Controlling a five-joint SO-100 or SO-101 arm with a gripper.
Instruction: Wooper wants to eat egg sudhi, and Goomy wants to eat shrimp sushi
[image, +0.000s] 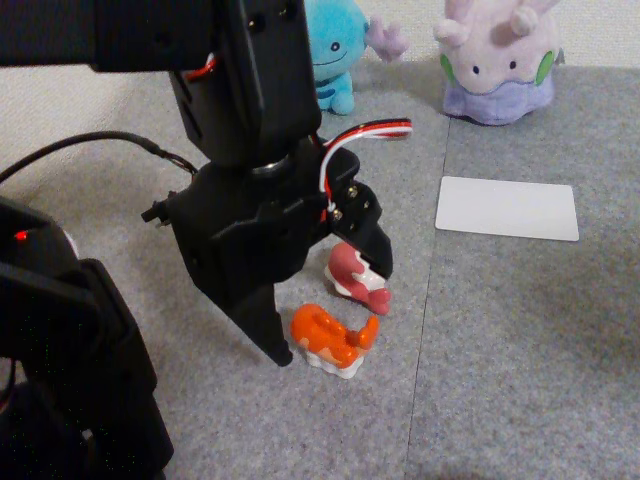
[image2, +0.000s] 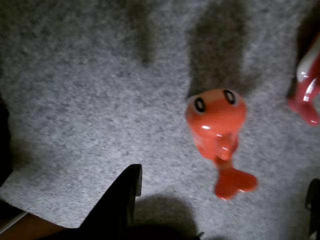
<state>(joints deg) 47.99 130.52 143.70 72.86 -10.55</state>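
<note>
1. Two toy sushi pieces lie on the grey carpet (image: 520, 350) under the black arm in the fixed view: the shrimp sushi (image: 333, 340), bright orange on a white rice base, and just behind it a pink-red sushi (image: 357, 278).
2. One black gripper (image: 335, 310) hangs over them with its jaws spread wide and nothing between them. The long pointed finger (image: 262, 325) hangs above the carpet just left of the shrimp sushi, and the shorter finger (image: 366, 238) sits above the pink-red sushi.
3. From the wrist view, the shrimp sushi (image2: 219, 131) shows two dark eye spots and a forked tail pointing toward the bottom of the picture. It lies between the finger (image2: 120, 197) at lower left and a dark sliver at the right edge, touching neither.
4. At the right edge of the wrist view the pink-red sushi (image2: 307, 90) is partly cut off.
5. Wooper (image: 338, 50) sits at the far edge of the carpet in the fixed view, partly hidden behind the arm, with a purple gill showing to its right.
6. Goomy (image: 497, 60) sits to the right of Wooper, well apart from the sushi.
7. Between Goomy and the sushi, nearer Goomy, a flat white card (image: 507, 208) lies on the carpet.
8. The egg sushi cannot be made out in either view.
</note>
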